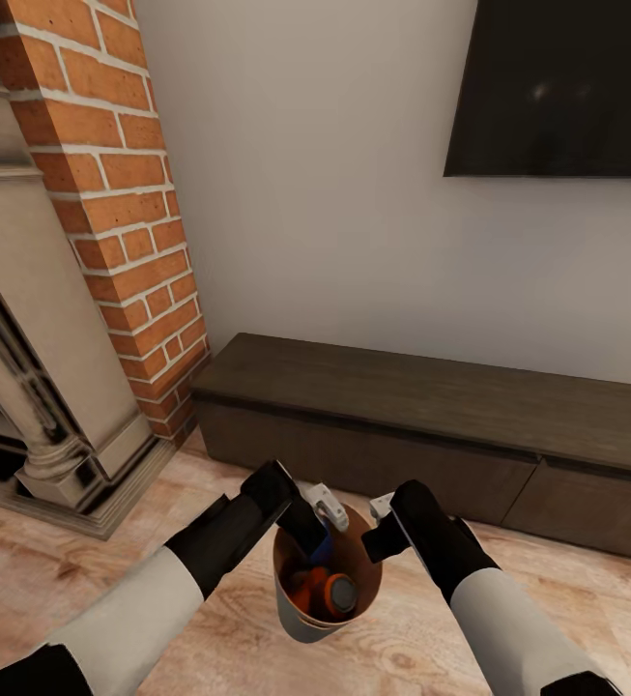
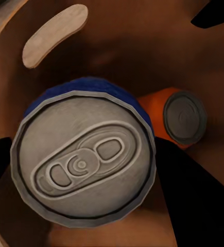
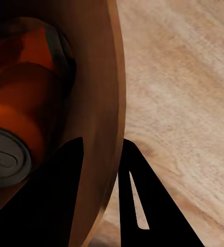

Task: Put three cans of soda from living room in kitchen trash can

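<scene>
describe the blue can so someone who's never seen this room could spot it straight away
In front of the long dark low cabinet under the wall TV, a small round bin is held above the wood floor. The blue can stands inside it between the left gripper fingers; the cans beside it are orange.

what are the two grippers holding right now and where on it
The right gripper clamps the bin by its rim, one jaw inside the wall, one outside. The left gripper has the blue can between its jaws, by its sides, inside the bin.
</scene>
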Available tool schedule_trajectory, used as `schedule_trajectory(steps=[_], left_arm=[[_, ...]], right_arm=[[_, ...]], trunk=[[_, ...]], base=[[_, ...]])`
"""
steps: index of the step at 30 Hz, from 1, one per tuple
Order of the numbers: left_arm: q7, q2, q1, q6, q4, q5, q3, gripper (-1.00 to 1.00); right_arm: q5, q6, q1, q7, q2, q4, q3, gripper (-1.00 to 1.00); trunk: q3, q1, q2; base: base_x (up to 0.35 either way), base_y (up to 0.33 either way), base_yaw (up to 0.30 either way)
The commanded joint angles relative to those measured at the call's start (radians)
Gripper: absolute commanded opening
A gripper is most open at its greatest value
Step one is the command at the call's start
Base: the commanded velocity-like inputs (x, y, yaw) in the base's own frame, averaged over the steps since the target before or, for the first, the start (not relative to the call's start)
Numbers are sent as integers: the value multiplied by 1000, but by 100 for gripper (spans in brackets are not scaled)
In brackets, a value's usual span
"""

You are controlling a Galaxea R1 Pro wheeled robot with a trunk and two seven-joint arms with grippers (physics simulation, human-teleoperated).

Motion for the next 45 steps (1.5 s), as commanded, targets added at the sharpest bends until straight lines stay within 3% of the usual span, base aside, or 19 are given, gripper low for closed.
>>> schedule_trajectory(steps=[1, 9, 19, 20, 34, 38, 40, 43, 45], left_arm=[[-1, -2, 0, -9, 13, -2, 0, -100], [59, -4, 0, -84, 132, -3, 0, -100], [83, -3, 0, -130, 199, -3, 0, -100], [84, -3, 0, -131, 200, -2, 0, 100], [81, 5, 1, -139, 162, 3, 3, 100], [76, 9, 2, -132, 44, 4, 6, 100], [67, 23, 7, -125, -56, 10, 9, 100], [48, 56, 10, -122, -162, 13, 11, 100], [29, 99, 12, -124, -233, 15, 13, 100]], right_arm=[[-32, 6, 0, 3, 5, -1, 2, -100], [37, 6, 0, 4, 38, -2, 7, -100], [44, 6, 0, 4, 43, -1, 7, -100], [44, 6, 0, 4, 43, -1, 7, -100], [44, 6, 0, 4, 41, 0, 7, -100], [44, 6, 0, 4, 40, 0, 5, -100], [44, 6, 0, 4, 39, 1, 4, -100], [44, 6, 0, 4, 38, 2, 3, -100], [44, 6, 0, 4, 37, 2, 1, -100]], trunk=[[0, 0, 0], [0, 0, 0], [0, 0, 0], [0, 0, 0], [0, 0, 0], [0, 0, 0], [0, 0, 0], [0, 0, 0], [0, 0, 0]], base=[[0, 0, 0], [0, 0, 0], [0, 0, 0], [0, 0, 0], [0, 0, 0], [0, 0, 0], [0, 0, 0], [0, 0, 0], [0, 0, 0]])
